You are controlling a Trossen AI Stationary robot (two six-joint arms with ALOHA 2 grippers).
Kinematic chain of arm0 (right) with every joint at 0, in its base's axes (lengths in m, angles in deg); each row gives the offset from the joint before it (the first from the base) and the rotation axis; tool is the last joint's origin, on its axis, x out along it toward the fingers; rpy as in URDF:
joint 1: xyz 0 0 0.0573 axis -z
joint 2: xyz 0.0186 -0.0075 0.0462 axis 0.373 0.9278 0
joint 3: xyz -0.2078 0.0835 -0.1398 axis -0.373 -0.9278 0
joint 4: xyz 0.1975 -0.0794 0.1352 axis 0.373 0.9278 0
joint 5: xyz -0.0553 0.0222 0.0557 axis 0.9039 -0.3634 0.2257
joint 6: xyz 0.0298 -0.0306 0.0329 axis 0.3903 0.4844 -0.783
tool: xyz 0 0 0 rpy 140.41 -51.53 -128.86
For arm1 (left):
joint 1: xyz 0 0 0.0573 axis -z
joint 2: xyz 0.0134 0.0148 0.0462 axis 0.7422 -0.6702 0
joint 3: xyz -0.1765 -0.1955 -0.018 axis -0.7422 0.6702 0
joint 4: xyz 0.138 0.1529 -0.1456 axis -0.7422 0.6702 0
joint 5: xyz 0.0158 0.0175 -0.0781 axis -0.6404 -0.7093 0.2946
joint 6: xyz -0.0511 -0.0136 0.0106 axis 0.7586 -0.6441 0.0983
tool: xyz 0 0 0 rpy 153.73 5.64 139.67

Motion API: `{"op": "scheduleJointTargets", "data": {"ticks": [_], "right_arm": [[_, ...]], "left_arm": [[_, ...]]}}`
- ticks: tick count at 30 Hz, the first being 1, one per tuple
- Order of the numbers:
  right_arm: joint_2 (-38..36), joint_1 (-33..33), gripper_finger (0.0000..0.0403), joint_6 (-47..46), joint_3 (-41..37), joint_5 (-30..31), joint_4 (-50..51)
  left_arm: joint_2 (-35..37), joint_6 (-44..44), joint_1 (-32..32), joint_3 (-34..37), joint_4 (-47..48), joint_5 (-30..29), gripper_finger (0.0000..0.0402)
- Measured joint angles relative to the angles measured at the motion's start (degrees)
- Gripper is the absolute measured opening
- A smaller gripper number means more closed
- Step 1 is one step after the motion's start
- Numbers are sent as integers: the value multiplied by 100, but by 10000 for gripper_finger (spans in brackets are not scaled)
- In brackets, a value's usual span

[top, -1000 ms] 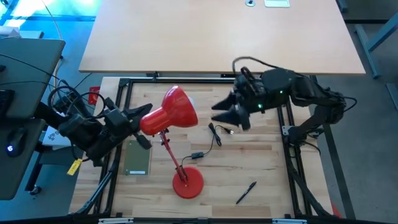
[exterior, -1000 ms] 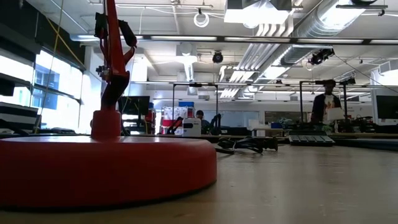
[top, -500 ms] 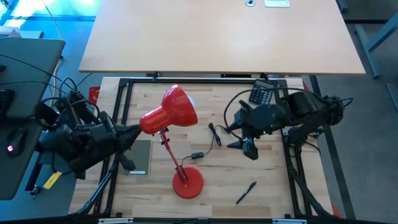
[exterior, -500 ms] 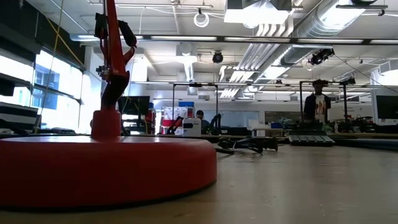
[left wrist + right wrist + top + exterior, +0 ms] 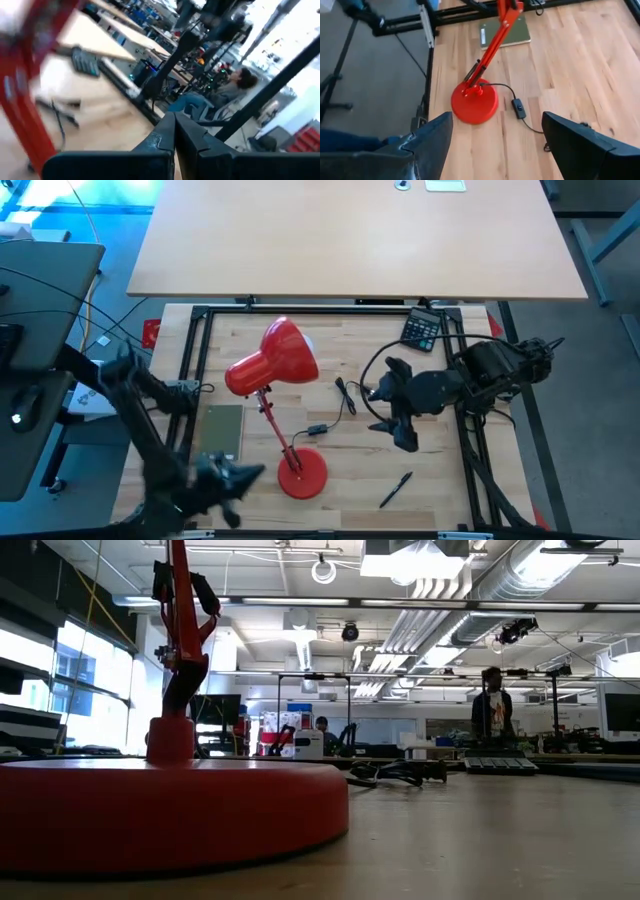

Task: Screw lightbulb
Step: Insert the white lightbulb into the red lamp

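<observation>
- Red desk lamp [image 5: 275,360] is standing on the table [image 5: 440,480], with its base [image 5: 302,473] near the front edge and its shade leaning toward the back left.
- Lightbulb [image 5: 307,342]: only a white sliver is showing at the shade's mouth, on the shade's right side. I cannot tell how far it is seated.
- Right hand [image 5: 388,406] is hovering over the table to the right of the lamp, beyond the black cord [image 5: 345,395]. Its fingers are standing wide apart and holding nothing. The bulb is lying well apart from it, toward the back left.
- Left hand [image 5: 235,477] is showing blurred at the front left, just beside the lamp base. Its fingers [image 5: 167,137] are pressing together, empty. The bulb is sitting well apart from it, up at the shade.
- Calculator [image 5: 422,330] is lying at the back right and a black pen [image 5: 396,489] at the front right.
</observation>
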Motion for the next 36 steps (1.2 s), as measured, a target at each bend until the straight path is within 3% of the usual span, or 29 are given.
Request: {"op": "scheduleJointTargets", "data": {"ticks": [3, 7, 10, 16, 23, 28, 36], "right_arm": [[0, 2, 300, -599, 0, 314, 0], [0, 2, 300, -1637, 0, 799, 0], [0, 2, 300, -2051, 0, 1001, 0], [34, 4, 300, -2283, 4, 1065, 2], [126, 4, 300, -2216, 4, 992, -9], [146, 2, 300, -2016, 4, 881, -11], [146, 2, 300, -1986, 4, 796, -15]], "left_arm": [[-678, 1462, -256, 140, 0, 263, 0], [-1413, 3427, -676, 184, 48, 2124, 0], [-1815, 4113, -830, -37, 202, 3156, 0], [-2504, 5301, -1071, -937, 1190, 3112, 0], [-3137, 7721, -1345, -2377, 4418, 3469, 0], [-3129, 7811, -1437, -3101, 5713, 3601, 0], [-3146, 7752, -1754, -3191, 6597, 4096, 0]]}}
